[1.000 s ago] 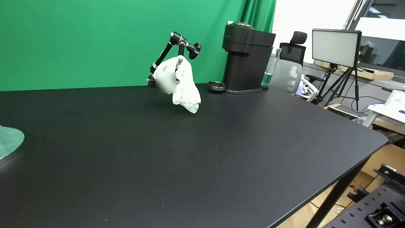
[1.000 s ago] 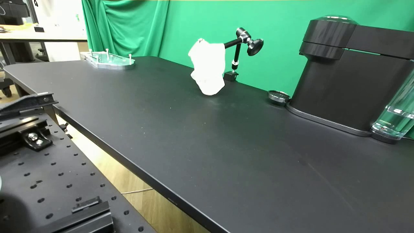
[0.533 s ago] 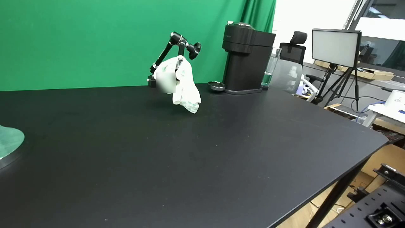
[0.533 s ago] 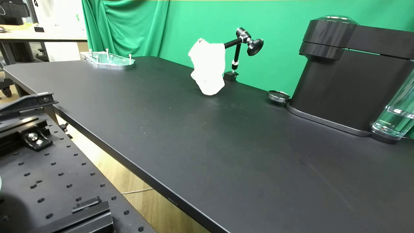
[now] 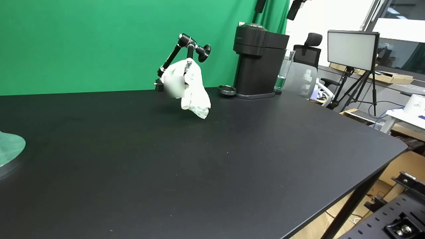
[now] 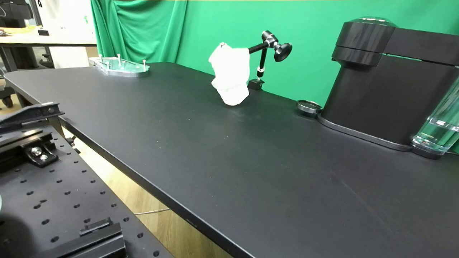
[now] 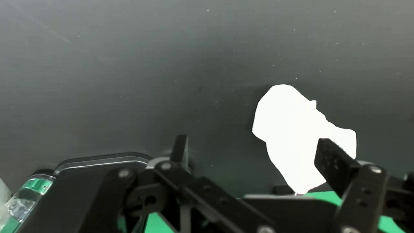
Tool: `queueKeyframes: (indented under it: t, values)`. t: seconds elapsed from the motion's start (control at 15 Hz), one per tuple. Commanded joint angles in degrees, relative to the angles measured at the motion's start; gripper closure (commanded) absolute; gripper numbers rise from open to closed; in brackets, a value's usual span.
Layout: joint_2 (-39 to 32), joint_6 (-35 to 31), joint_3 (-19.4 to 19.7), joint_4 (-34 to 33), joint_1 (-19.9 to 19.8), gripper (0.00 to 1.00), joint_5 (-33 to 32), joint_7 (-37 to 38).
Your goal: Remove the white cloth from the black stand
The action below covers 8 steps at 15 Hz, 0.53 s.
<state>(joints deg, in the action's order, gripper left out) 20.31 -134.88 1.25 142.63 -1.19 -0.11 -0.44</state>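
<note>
The white cloth (image 5: 198, 91) hangs draped over the black stand (image 5: 171, 59), its lower end above the black table. In an exterior view the cloth (image 6: 231, 75) hides one end of the stand (image 6: 263, 59). My gripper (image 5: 275, 11) shows at the top edge of an exterior view, high above the coffee machine and well apart from the cloth. In the wrist view my gripper (image 7: 254, 144) is open with nothing between its fingers. The cloth (image 7: 291, 126) lies beyond them, partly behind the right finger. The stand is mostly hidden there.
A tall black coffee machine (image 5: 259, 63) with a clear water tank (image 6: 437, 129) stands beside the stand. A small round dish (image 6: 309, 106) sits at its foot. A clear greenish plate with pegs (image 6: 120, 68) is at the far table end. A green curtain hangs behind.
My gripper's fingers have come into view at the top of an exterior view, above the coffee machine. The cloth and the stand have not moved.
</note>
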Motion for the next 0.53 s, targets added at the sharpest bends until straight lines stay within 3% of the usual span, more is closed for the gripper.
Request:
queueKeyframes:
  t: [0.0, 0.47]
  values:
    - [-8.5, -1.2, -1.9, -5.8, 1.0, 0.00, 0.6, 2.7]
    - [-19.9, -4.9, -4.8, -13.5, 3.6, 0.00, 2.1, 6.6]
